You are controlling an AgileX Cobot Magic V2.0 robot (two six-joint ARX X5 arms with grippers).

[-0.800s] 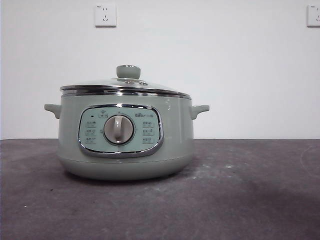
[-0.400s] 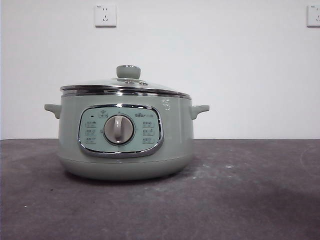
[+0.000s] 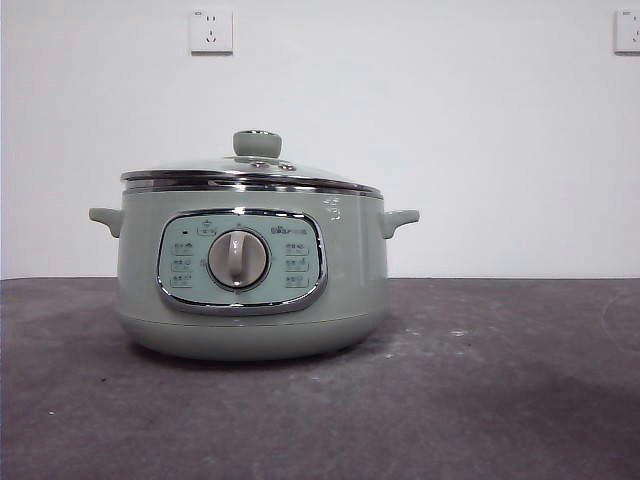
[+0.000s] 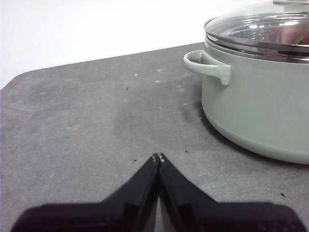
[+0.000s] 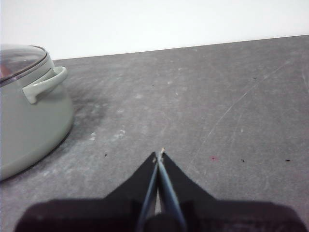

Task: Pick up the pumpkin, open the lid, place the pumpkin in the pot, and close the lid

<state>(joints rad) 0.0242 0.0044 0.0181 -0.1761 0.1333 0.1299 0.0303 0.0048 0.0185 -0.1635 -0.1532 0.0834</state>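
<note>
The pale green pot (image 3: 250,300) stands on the table left of centre, its dial facing the front camera. The glass lid (image 3: 200,172) sits shut on it, its green knob (image 3: 257,143) on top. Through the lid glass in the left wrist view (image 4: 260,26) I see an orange-red patch with a green streak, the pumpkin (image 4: 295,39), inside the pot. My left gripper (image 4: 158,157) is shut and empty, low over the table beside one pot handle (image 4: 205,65). My right gripper (image 5: 159,153) is shut and empty beside the other handle (image 5: 46,84). Neither gripper shows in the front view.
The dark grey table (image 3: 480,380) stretches to the right of the pot. A white wall stands behind it with two sockets (image 3: 211,30) (image 3: 627,30). The table's far edge shows in both wrist views.
</note>
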